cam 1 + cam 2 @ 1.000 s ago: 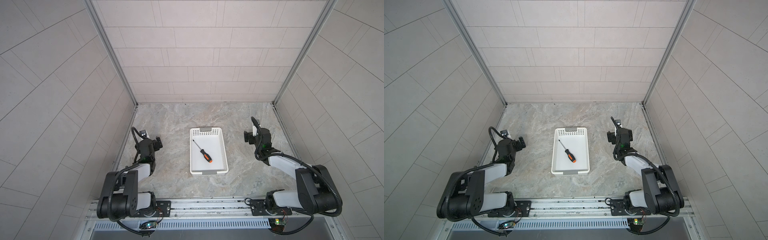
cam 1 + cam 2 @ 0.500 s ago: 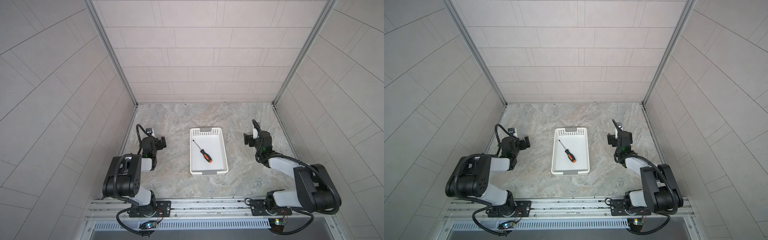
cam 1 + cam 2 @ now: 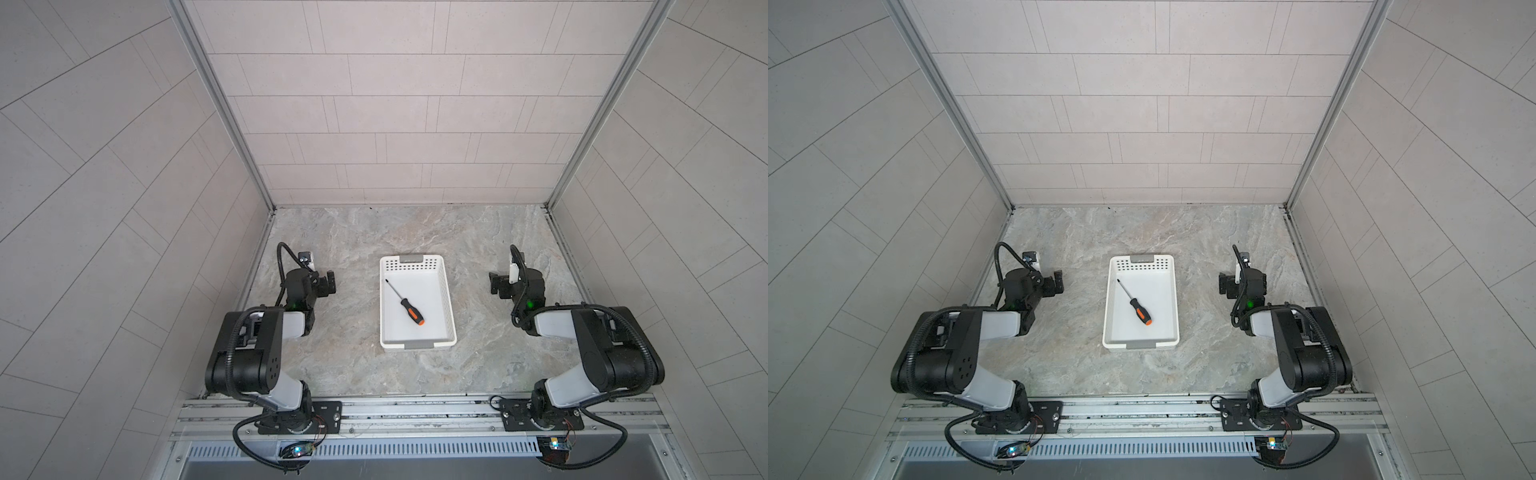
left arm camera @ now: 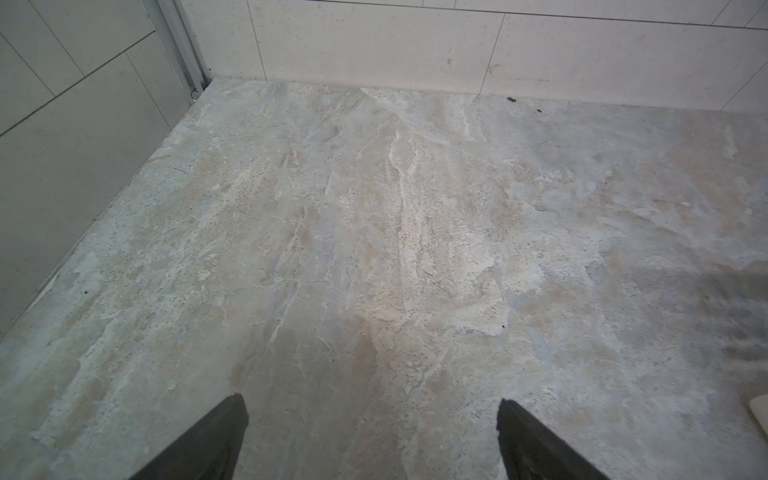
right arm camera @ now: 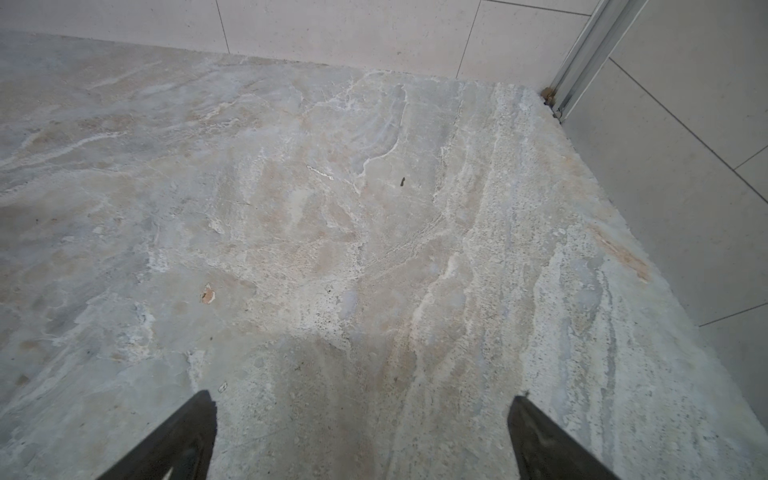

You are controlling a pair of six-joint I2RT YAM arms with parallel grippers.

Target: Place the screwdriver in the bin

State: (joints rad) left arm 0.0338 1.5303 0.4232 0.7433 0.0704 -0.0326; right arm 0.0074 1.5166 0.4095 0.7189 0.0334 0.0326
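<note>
the left gripper [image 3: 329, 284] hangs low over the table [image 3: 353, 245], its tips turned toward the middle. in the left wrist view this gripper [image 4: 370, 419] is spread wide, with only bare table between the fingers; it holds nothing.

to the right of it, well apart, the bin [image 3: 448, 291] stands on the table, between the two grippers in both top views. the screwdriver [image 3: 409, 307] lies flat on the floor of the bin, on a diagonal. its thin shaft points to the far corner on the left gripper's side, and its orange end is nearer to the right gripper's side. in a top view the screwdriver [image 3: 1138, 310] touches no wall of the bin [image 3: 1174, 291], and no gripper touches it.

the right gripper [image 3: 494, 285] is on the other side of the bin, also well apart and low over the table. in the right wrist view this gripper [image 5: 361, 415] is spread wide too, over bare table, and it holds nothing.
</note>
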